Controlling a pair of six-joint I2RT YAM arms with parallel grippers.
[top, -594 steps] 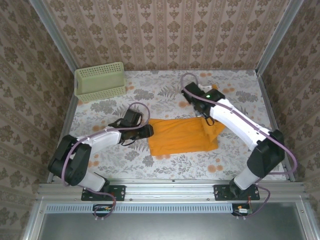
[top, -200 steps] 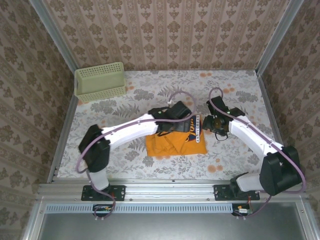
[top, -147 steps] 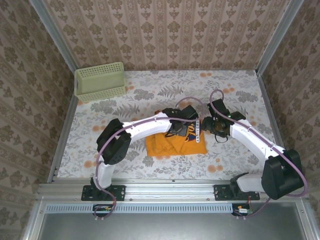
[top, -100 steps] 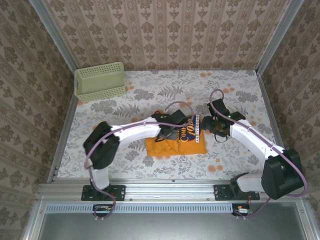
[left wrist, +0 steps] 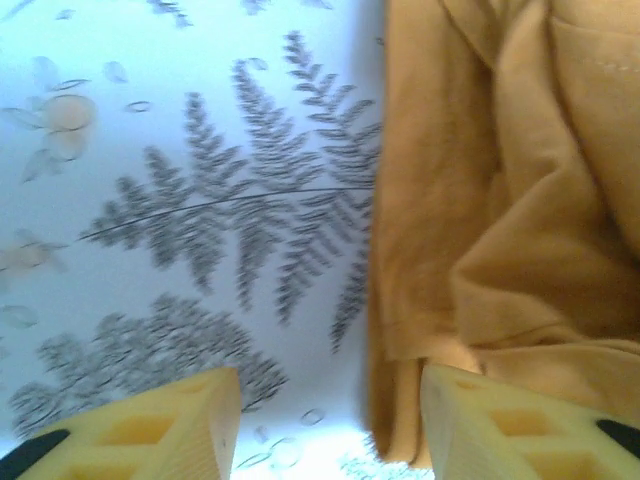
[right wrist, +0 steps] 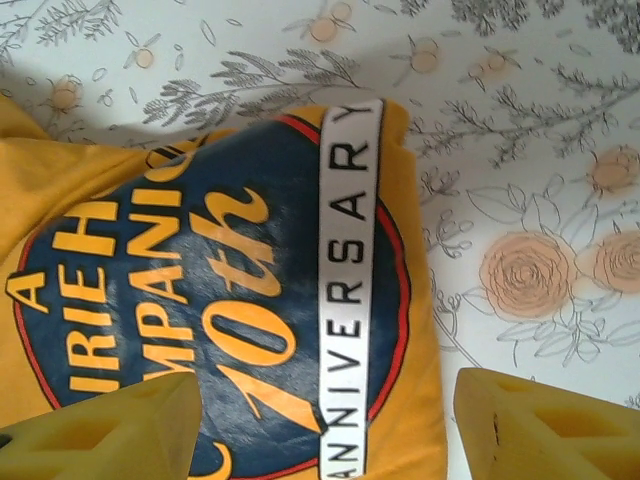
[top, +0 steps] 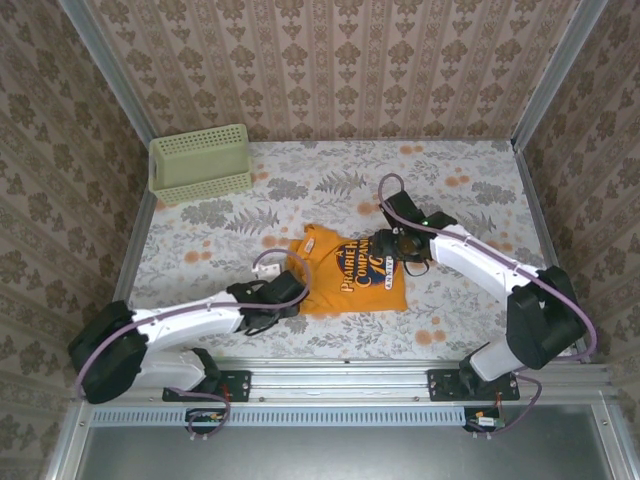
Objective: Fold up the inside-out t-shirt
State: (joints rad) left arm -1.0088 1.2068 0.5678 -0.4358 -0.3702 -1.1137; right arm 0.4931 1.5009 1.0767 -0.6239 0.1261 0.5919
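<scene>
Two arms: both reach in over the flowered table [top: 470, 190] from its near edge; their tips come in at the shirt from opposite sides
T-shirt: the inside-out t-shirt [top: 350, 272] lies near the middle of the table, a little toward the near edge; it is bunched into a rough square, orange-yellow, with the printed face up
Print: a dark blue oval with orange lettering, crossed by a white band reading ANNIVERSARY; in the right wrist view it covers most of the cloth [right wrist: 200, 250]
Plain side: in the left wrist view the cloth [left wrist: 500, 200] is bare orange, creased and doubled over itself; its edge runs straight down the view beside a grey fern on the tabletop
Left gripper: the left gripper [top: 288, 292] sits low at the shirt's near-left edge; its jaws stand partly apart [left wrist: 330, 425], one yellow finger over bare table, the other over the cloth, the shirt's edge between them; nothing is pinched
Right gripper: the right gripper [top: 388, 248] hangs above the shirt's right edge; its jaws are spread wide [right wrist: 325, 425], one finger over the print, the other over the tabletop; it has hold of nothing
Basket: a pale green mesh basket [top: 200, 162] stands at the far left corner, well apart from the shirt
</scene>
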